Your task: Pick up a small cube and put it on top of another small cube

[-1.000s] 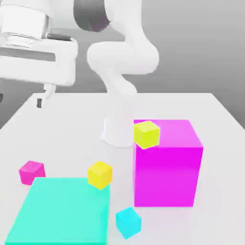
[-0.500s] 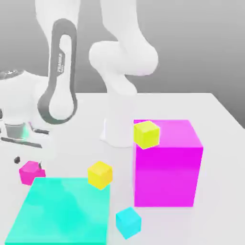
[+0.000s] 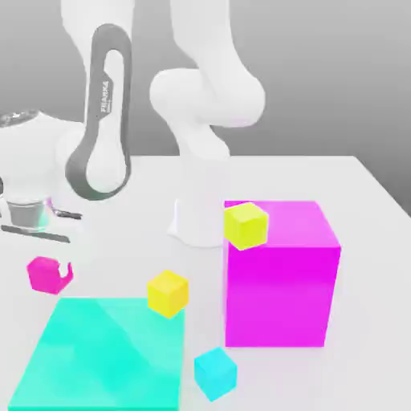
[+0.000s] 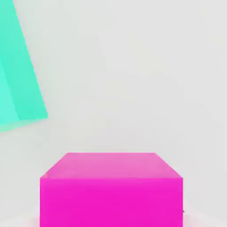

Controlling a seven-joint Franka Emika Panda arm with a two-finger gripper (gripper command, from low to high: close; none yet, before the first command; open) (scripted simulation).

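Observation:
The small cube point(image 3: 40, 272), plain magenta-pink, sits at the exterior view's left, just beyond the far left corner of the teal slab. My gripper point(image 3: 46, 277) is shut on it from above, and one pale fingertip point(image 3: 68, 274) shows against its right side. The cube looks raised slightly off the white table point(image 3: 120, 241). In the hand view the same small cube point(image 4: 111, 190) fills the space close under the hand. A small yellow cube point(image 3: 168, 292) rests at the slab's far right corner. A second yellow cube point(image 3: 246, 224) sits at the big magenta block's top left corner. A small cyan cube point(image 3: 215, 372) lies near the front.
A flat teal slab point(image 3: 104, 353) covers the front left, and its edge point(image 4: 17, 75) shows in the hand view. A large magenta block point(image 3: 281, 273) stands at the right. The arm's white base point(image 3: 197, 217) rises behind the middle.
The hand came down from high at the left onto the pink cube and shut on it. Since half a second ago the cube has shifted up and slightly left.

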